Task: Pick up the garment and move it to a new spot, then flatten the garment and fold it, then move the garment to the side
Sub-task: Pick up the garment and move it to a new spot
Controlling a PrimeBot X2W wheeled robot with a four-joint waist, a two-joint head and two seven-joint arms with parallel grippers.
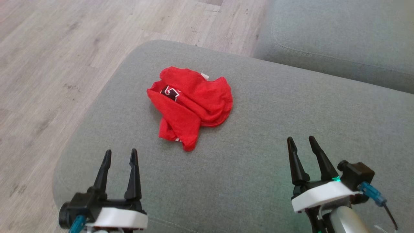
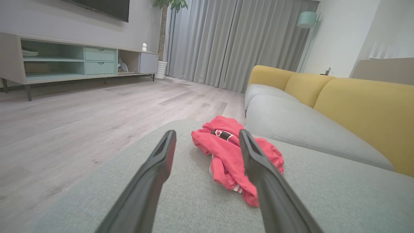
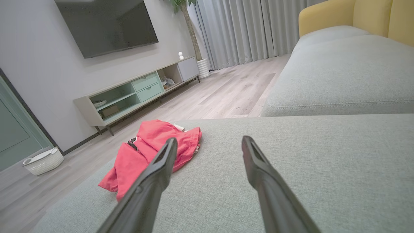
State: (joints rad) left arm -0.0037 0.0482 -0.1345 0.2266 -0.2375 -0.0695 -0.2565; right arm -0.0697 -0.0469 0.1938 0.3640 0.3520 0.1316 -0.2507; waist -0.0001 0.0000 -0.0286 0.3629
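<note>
The wooden floor [image 1: 48,64] is seen at the left of the head view. The left gripper [image 1: 120,150] is positioned over the near part of the grey sofa cushion [image 1: 258,145], with its fingers spread and nothing held between them. The red garment [image 1: 190,103] is found crumpled in a heap on this cushion, ahead of both grippers and well apart from each. The right gripper [image 1: 301,138] is likewise spread and empty. A second grey cushion [image 1: 339,38] is located at the far right.
</note>
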